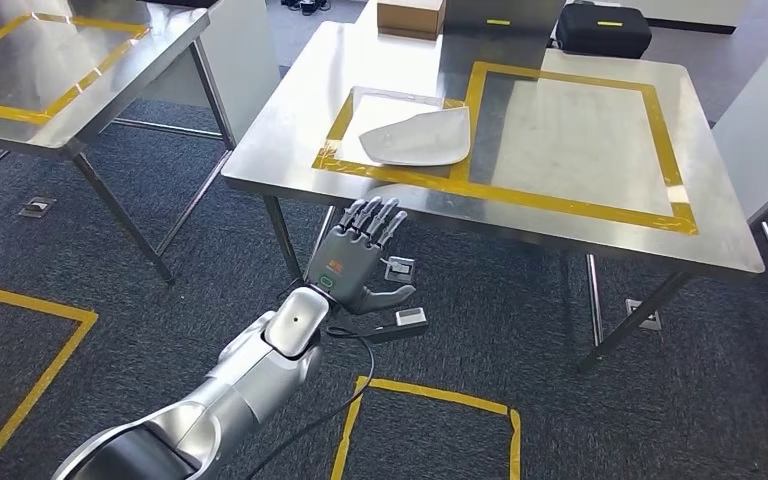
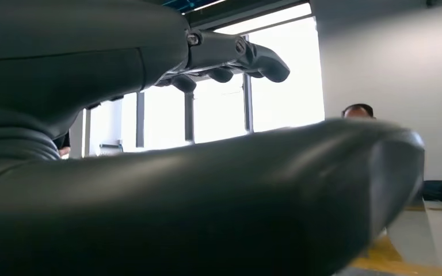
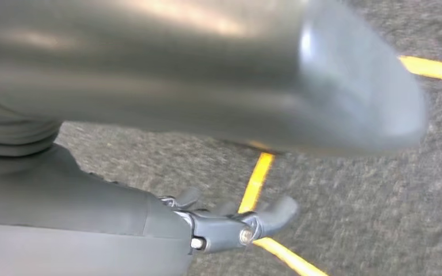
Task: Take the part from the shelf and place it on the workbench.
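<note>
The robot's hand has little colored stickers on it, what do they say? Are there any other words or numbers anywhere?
None can be read.
Left hand: a small orange mark and a green mark on its back, too small to read.
Black case: a yellow strip on top, no letters legible.
Cardboard box: no print visible.
White part on the workbench: plain.
The yellow tape forms only outlines.

— We see dark grey carpet [image 1: 520,330] marked with yellow tape squares [image 1: 425,420].
— And steel tables [image 1: 110,70] (tape-marked too); bright windows [image 2: 282,86] beside a pale wall [image 2: 391,63].
</note>
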Controlling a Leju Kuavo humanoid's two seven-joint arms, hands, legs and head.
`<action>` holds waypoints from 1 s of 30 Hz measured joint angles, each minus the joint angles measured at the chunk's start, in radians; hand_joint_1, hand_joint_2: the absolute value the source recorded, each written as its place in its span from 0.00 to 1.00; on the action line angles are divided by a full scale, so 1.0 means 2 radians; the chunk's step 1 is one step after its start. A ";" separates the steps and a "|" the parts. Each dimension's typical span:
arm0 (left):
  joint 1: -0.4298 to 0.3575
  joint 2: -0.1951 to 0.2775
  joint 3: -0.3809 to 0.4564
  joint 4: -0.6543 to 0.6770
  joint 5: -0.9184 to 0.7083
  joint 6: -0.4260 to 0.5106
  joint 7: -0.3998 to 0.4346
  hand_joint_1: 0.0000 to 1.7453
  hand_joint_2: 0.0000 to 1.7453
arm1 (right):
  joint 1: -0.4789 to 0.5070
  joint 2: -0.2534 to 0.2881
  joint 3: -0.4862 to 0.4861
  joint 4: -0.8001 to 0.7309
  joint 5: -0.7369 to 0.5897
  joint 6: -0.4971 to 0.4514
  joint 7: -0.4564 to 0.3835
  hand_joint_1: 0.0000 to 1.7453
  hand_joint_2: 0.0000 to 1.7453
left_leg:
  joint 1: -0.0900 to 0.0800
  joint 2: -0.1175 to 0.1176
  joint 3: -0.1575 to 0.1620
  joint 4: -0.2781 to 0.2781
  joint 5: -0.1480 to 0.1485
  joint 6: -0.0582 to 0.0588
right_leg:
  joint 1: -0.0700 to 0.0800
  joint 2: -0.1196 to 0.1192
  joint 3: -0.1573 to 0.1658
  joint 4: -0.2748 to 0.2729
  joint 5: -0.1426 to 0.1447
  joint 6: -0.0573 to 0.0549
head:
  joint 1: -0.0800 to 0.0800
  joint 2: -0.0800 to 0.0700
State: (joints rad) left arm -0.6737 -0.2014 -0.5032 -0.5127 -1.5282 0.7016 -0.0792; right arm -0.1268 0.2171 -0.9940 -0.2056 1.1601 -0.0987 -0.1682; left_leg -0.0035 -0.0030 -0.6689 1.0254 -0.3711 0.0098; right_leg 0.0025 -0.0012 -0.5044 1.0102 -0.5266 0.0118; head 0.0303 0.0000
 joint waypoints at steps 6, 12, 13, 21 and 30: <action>0.011 0.003 0.000 0.002 0.000 0.000 0.001 0.00 0.00 | 0.002 0.001 0.001 0.000 -0.001 0.000 0.001 0.00 0.00 | 0.004 -0.001 -0.037 0.118 -0.095 -0.015 | -0.004 -0.002 -0.034 -0.003 0.034 -0.012 | -0.005 0.000; 0.012 0.000 0.000 0.003 0.000 0.000 -0.004 0.00 0.00 | 0.001 0.000 0.001 0.000 -0.005 0.000 -0.001 0.00 0.00 | 0.006 -0.001 0.060 0.033 -0.071 -0.013 | -0.004 -0.003 -0.072 0.005 0.061 -0.002 | -0.008 0.000; 0.010 -0.001 0.000 0.003 0.000 0.000 -0.004 0.00 0.00 | 0.001 0.000 0.001 0.000 -0.006 0.000 -0.001 0.00 0.00 | 0.005 -0.002 0.072 0.013 -0.077 -0.010 | -0.004 -0.003 -0.074 0.006 0.065 0.001 | -0.008 0.000; 0.006 -0.007 0.000 0.007 0.000 0.000 0.000 0.00 0.00 | 0.002 0.000 0.001 0.000 -0.011 0.000 -0.002 0.00 0.00 | 0.002 0.001 0.037 0.003 -0.044 0.017 | -0.008 -0.001 -0.119 0.121 -0.021 0.020 | -0.002 0.000; 0.004 -0.012 0.000 0.009 0.000 -0.001 0.001 0.00 0.00 | -0.002 -0.003 0.001 -0.001 -0.011 0.000 -0.003 0.00 0.00 | 0.002 0.001 -0.001 -0.001 0.000 0.002 | 0.002 0.000 -0.002 0.000 0.000 0.000 | -0.001 0.000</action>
State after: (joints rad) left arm -0.6653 -0.2247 -0.5035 -0.4938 -1.5285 0.6987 -0.0777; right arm -0.1306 0.2120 -0.9930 -0.2071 1.1385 -0.0984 -0.1733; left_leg -0.0004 -0.0004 -0.6702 1.0243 -0.3702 0.0133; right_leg 0.0058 -0.0014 -0.5077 1.0104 -0.5273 0.0116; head 0.0292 0.0000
